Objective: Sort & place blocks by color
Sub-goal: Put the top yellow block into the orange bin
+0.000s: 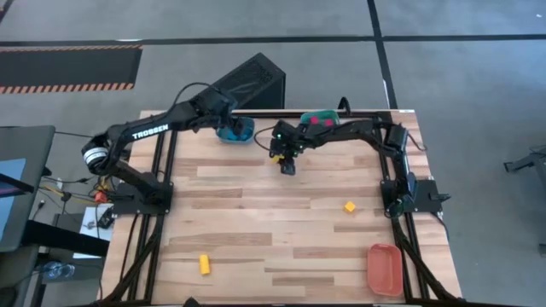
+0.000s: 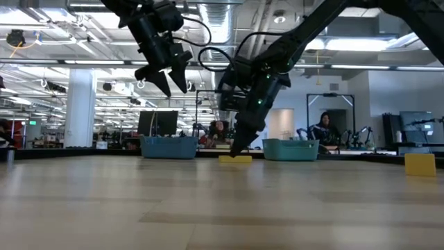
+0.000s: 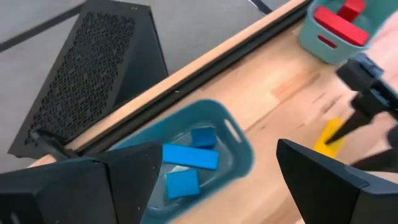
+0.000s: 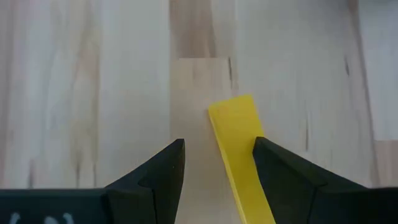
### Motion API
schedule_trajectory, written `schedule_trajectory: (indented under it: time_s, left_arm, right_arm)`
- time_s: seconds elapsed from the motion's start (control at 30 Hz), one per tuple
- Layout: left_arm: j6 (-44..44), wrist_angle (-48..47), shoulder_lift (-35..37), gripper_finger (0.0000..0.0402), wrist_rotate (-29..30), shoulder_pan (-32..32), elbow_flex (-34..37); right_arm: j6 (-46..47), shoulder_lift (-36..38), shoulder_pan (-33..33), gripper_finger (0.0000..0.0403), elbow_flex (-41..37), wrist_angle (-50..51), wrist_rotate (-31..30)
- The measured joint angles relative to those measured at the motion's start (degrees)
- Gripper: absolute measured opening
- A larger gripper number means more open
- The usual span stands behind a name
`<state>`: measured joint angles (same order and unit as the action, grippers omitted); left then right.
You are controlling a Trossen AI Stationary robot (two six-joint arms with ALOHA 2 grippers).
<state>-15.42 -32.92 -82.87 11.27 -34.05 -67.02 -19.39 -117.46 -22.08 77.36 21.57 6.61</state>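
Note:
A yellow bar (image 4: 239,146) lies flat on the table near its far middle; it also shows in the low view (image 2: 234,159). My right gripper (image 4: 217,146) is open and points down, with a finger on each side of the bar, low over the wood (image 1: 286,160). My left gripper (image 3: 217,149) is open and empty above the blue bin (image 3: 239,140), which holds three blue blocks (image 3: 189,157). The teal bin (image 1: 320,119) at the far edge holds red blocks (image 3: 339,28). Two more yellow blocks lie on the table, one at the right middle (image 1: 349,206) and one near the front left (image 1: 205,264). My right gripper has one finger (image 4: 280,174) right at the yellow bar's long side (image 4: 252,130), and I cannot tell whether it touches. The other finger stands clear of the bar. The fingers come from above, and the bar lies flat on the table.
An orange bin (image 1: 385,267) stands at the table's front right corner. A dark perforated box (image 1: 252,81) sits beyond the far edge behind the blue bin (image 1: 247,128). People show in the room beyond the table in the low view.

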Motion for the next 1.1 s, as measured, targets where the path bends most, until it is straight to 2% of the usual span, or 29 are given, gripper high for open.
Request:
schedule_trajectory:
  time_s: [0.2,0.43,0.57,0.73,0.83,0.97,1.1]
  left_arm:
    - [-2.3,0.2,0.0,0.0306,0.1,4.5,0.0]
    - [-8.0,-1.2,0.5,0.0306,1.3,11.1,0.0]
    - [-11.9,-4.8,0.9,0.0306,3.5,16.0,0.0]
    - [-14.7,-8.6,0.9,0.0306,7.3,22.0,0.0]
    - [-12.6,-7.9,0.9,0.0306,11.0,24.5,0.0]
    - [-3.6,-6.5,0.9,0.0306,13.8,24.6,0.0]
    - [5.3,-6.5,0.9,0.0306,11.9,22.9,0.0]
  right_arm:
    - [6.0,-0.4,1.2,0.0221,0.0,0.4,-2.7]
    - [13.8,-0.2,4.2,0.0221,0.1,8.7,7.7]
    - [18.2,1.1,7.5,0.0221,-0.2,8.4,12.3]
    - [17.2,4.1,12.1,0.0221,-0.6,6.2,1.0]
    - [15.2,5.0,12.9,0.0221,-0.2,4.9,-4.9]
    - [15.1,2.3,12.6,0.0227,-0.3,5.0,-4.6]
    - [16.1,-0.6,12.7,0.0238,-0.1,5.7,-4.3]
